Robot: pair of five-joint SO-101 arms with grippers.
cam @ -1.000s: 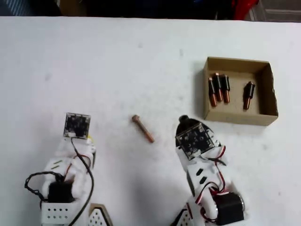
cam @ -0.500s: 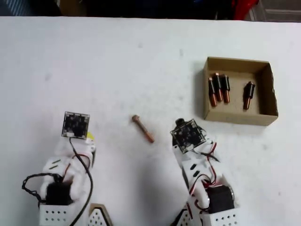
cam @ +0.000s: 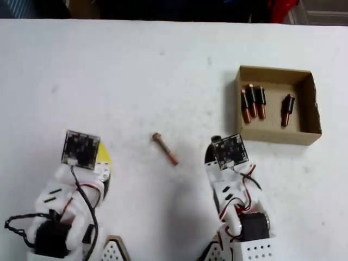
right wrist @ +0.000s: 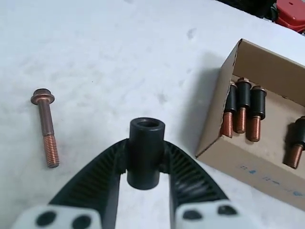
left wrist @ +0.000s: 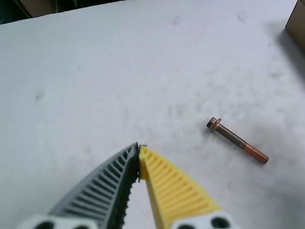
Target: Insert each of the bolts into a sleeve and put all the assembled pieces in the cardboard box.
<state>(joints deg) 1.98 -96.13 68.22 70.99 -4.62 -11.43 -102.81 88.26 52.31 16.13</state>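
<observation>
While the high view looks down on the white table (cam: 136,70), one loose bolt (cam: 165,149) lies flat between the two arms, touching neither. The cardboard box (cam: 274,136) sits beyond the right arm, well apart from the bolt. It holds four assembled pieces (cam: 253,103), three side by side and one apart.

Left wrist view: the left gripper (left wrist: 138,149) hangs over bare table, grey and yellow fingers pressed together at the tips, holding nothing. The bolt (left wrist: 237,140) lies farther out, off to the yellow finger's side.

Right wrist view: the right gripper (right wrist: 145,155) pinches a black sleeve (right wrist: 147,140) upright, open end up. The bolt (right wrist: 45,126) lies on one side of it, the box (right wrist: 257,167) with its pieces (right wrist: 243,109) on the other.
</observation>
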